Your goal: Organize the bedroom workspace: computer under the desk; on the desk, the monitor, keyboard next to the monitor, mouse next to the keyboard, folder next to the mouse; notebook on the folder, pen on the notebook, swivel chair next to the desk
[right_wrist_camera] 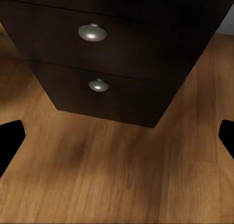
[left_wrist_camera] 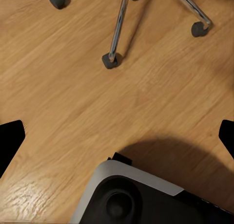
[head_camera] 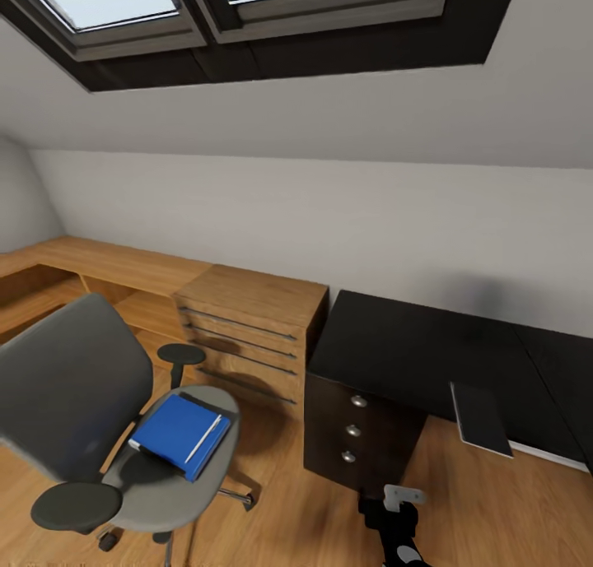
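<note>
Clearly most of the tidying is yet to do: the blue folder point(head_camera: 179, 432) lies on the seat of the swivel chair point(head_camera: 78, 402) with the pale pen point(head_camera: 203, 439) resting across it, and the chair stands apart from the glossy black counter point(head_camera: 412, 361), with a light wooden chest of drawers point(head_camera: 251, 328) between them. On the counter's near edge I see just 1 flat dark slab point(head_camera: 480, 419) overhanging the floor; whether it is the keyboard I cannot tell. I would judge the folder the next thing to fetch. At the bottom of the head view a dark arm point(head_camera: 395, 526) pokes up before the 3-drawer unit point(head_camera: 354, 431). The right wrist camera faces that unit's silver knobs point(right_wrist_camera: 92, 32), the left one the chair's chrome legs point(left_wrist_camera: 118, 31) and casters over the wooden floor point(left_wrist_camera: 73, 102). Both pairs of fingers look spread wide, their dark tips sitting at the edges of each wrist view, nothing between them.
</note>
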Controlling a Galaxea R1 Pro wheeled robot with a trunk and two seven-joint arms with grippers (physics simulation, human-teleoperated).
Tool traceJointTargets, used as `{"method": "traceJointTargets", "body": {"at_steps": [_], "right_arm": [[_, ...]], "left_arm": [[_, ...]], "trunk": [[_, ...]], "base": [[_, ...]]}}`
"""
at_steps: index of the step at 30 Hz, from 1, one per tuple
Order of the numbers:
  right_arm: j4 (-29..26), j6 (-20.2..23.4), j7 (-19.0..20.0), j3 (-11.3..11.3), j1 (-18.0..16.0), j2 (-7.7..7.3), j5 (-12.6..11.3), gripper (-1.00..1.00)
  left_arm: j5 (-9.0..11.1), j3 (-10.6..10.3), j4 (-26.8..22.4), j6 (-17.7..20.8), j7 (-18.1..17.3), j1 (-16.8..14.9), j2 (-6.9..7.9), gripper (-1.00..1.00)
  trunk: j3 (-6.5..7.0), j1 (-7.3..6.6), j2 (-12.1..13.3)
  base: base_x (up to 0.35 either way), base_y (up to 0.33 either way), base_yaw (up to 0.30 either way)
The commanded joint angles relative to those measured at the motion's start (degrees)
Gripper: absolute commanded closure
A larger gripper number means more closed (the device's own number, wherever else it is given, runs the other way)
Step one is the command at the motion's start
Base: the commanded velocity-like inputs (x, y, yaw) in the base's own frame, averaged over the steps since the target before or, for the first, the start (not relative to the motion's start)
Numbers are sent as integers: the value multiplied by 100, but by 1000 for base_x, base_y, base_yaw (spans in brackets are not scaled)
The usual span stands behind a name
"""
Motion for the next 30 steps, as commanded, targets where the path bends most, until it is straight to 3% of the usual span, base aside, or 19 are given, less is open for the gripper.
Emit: {"method": "traceJointTargets", "body": {"at_steps": [1, 11, 24, 30], "right_arm": [[6, -17, -28, 54, -5, 1, -43, -100], [44, -22, 21, 66, -2, 4, 27, -100], [400, -33, 866, 52, -2, -29, 455, -100], [596, -16, 954, 121, 195, -28, 523, -100]], "left_arm": [[63, -43, 7, -16, -33, -5, 1, -100], [63, -43, 7, -16, -38, -5, 1, -100], [63, -43, 7, -24, -42, -5, 1, -100], [12, -224, 60, -28, -77, -5, -193, -100]], "trunk": [[-14, 0, -5], [-93, 0, -5], [-119, 0, -5], [-119, 0, -5]], "base": [[0, 0, 148], [0, 0, 110], [0, 0, 12], [0, 0, 0]]}}
